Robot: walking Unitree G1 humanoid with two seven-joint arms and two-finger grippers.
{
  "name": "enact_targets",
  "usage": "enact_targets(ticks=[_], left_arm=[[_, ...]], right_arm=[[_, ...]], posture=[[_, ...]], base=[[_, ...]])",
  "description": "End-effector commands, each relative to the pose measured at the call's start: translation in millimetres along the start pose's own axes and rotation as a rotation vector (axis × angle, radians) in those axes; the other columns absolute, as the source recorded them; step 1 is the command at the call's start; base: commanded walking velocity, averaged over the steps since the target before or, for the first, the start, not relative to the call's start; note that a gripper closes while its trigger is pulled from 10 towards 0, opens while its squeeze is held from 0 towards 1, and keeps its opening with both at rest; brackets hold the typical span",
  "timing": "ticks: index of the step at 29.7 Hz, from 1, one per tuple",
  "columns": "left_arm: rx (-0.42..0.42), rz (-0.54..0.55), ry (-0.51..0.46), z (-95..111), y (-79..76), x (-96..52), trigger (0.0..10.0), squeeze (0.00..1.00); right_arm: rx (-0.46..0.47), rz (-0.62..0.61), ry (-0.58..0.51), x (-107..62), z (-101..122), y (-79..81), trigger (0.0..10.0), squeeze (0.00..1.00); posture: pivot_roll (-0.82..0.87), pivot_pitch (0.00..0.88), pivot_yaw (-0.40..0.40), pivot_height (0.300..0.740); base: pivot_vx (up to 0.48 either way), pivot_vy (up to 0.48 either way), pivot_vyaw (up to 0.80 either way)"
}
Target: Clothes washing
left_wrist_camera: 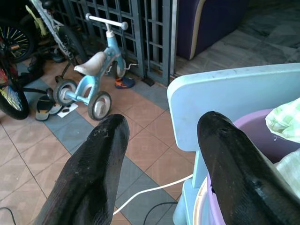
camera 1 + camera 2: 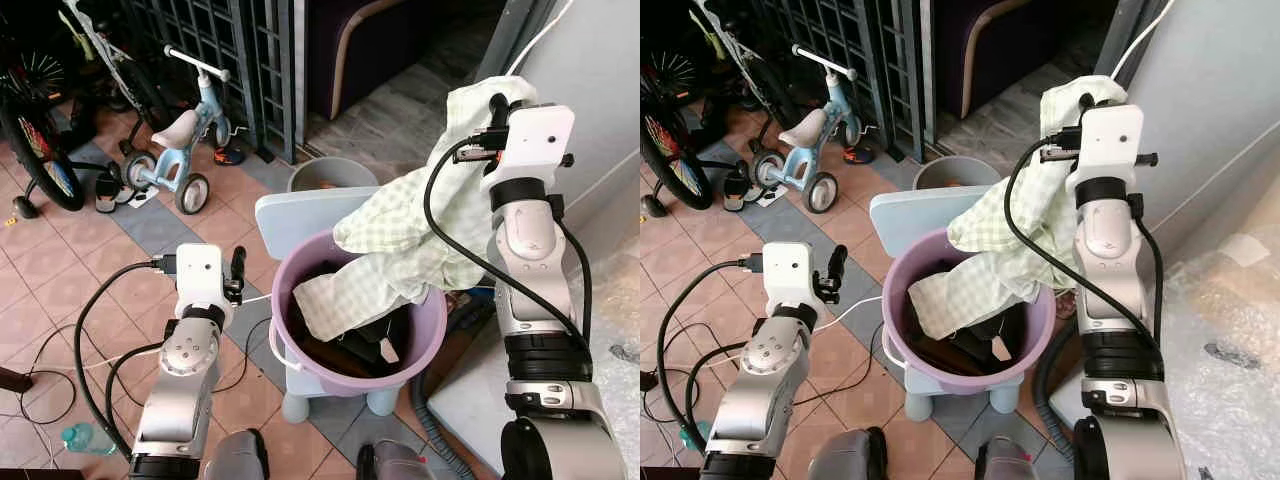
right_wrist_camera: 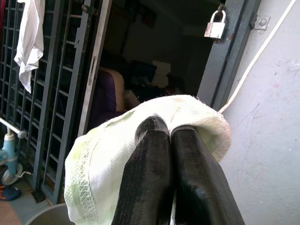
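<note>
— What do we see at our right gripper (image 3: 171, 133)?

— Its two black fingers are pressed together, pinching a fold of the pale green checked cloth (image 2: 420, 235). The cloth wraps over the fingertips, so the tips are partly hidden. We hold it up high beside the grey wall (image 2: 600, 90).

— Where does the cloth go from there?

— It hangs down from the fingers, and its lower end lies inside the round purple plastic bucket (image 2: 425, 345). Dark clothes (image 2: 365, 345) sit under it in the bucket. We cannot tell what they are.

— And our left gripper (image 1: 161, 133)?

— Its fingers are spread apart with nothing between them. It sits low, just beside the bucket, close to the light blue plastic stool (image 2: 290, 215) that the bucket stands on.

— Any words to read?

— A small white tag (image 2: 388, 350) shows in the bucket, but it is too small to read. A brass padlock (image 3: 215, 26) hangs on the dark metal gate (image 3: 61, 89). A little blue tricycle (image 2: 185, 140) stands further off.
</note>
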State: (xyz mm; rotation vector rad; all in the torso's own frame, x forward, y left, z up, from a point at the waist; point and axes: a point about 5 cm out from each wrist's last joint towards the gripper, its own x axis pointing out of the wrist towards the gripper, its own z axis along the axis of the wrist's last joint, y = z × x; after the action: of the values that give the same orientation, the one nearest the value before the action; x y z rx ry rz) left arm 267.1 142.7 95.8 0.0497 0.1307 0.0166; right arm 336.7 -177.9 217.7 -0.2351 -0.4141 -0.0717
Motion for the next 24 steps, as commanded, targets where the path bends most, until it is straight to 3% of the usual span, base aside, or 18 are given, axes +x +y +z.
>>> enact_targets(ticks=[1, 8, 13, 20, 21, 22, 23, 24], left_arm=[[0.004, 0.007, 0.006, -1.9, 0.4, 0.1, 10.0, 0.0], [0.0, 0.008, 0.005, -2.6, 0.5, 2.4, 10.0, 0.0], [-0.005, 0.009, 0.004, -2.8, -0.3, 4.0, 10.0, 0.0], [-0.008, 0.01, 0.001, -3.0, -0.6, 5.5, 10.0, 0.0], [-0.009, 0.009, 0.001, -3.2, -0.7, 5.5, 10.0, 0.0], [-0.011, 0.008, 0.0, -3.5, -0.8, 5.6, 10.0, 0.0], [-0.011, 0.008, 0.001, -3.6, -0.8, 5.7, 10.0, 0.0], [-0.011, 0.008, 0.0, -3.5, -0.9, 5.8, 10.0, 0.0]], right_arm=[[0.009, 0.019, -0.023, -1.1, 7.2, 4.8, 0.0, 0.0], [0.026, 0.043, -0.037, -2.9, 13.1, 13.2, 0.0, 0.0], [0.027, 0.048, -0.04, -1.0, 15.9, 14.0, 0.0, 0.0], [0.034, 0.051, -0.023, -2.4, 13.5, 14.4, 0.0, 0.0], [0.038, 0.059, -0.015, -3.9, 12.1, 15.9, 2.4, 0.0], [0.043, 0.069, -0.004, -5.9, 10.1, 18.1, 3.1, 0.0], [0.045, 0.074, 0.002, -7.2, 9.0, 19.2, 8.0, 0.0], [0.048, 0.08, 0.007, -8.4, 7.9, 20.3, 10.0, 0.0]], posture=[[-0.03, 0.047, 0.024, 0.74], [-0.03, 0.045, 0.024, 0.74], [-0.03, 0.042, 0.024, 0.74], [-0.03, 0.038, 0.022, 0.74], [-0.03, 0.036, 0.022, 0.74], [-0.03, 0.035, 0.021, 0.74], [-0.03, 0.035, 0.021, 0.74], [-0.03, 0.034, 0.021, 0.74]], base=[[0.0, 0.0, 0.0], [0.0, 0.0, 0.0], [-0.275, 0.0, 0.0], [-0.315, -0.247, 0.0], [-0.311, -0.247, 0.0], [-0.307, -0.251, 0.0], [-0.311, -0.247, 0.0], [-0.307, -0.247, 0.0]])
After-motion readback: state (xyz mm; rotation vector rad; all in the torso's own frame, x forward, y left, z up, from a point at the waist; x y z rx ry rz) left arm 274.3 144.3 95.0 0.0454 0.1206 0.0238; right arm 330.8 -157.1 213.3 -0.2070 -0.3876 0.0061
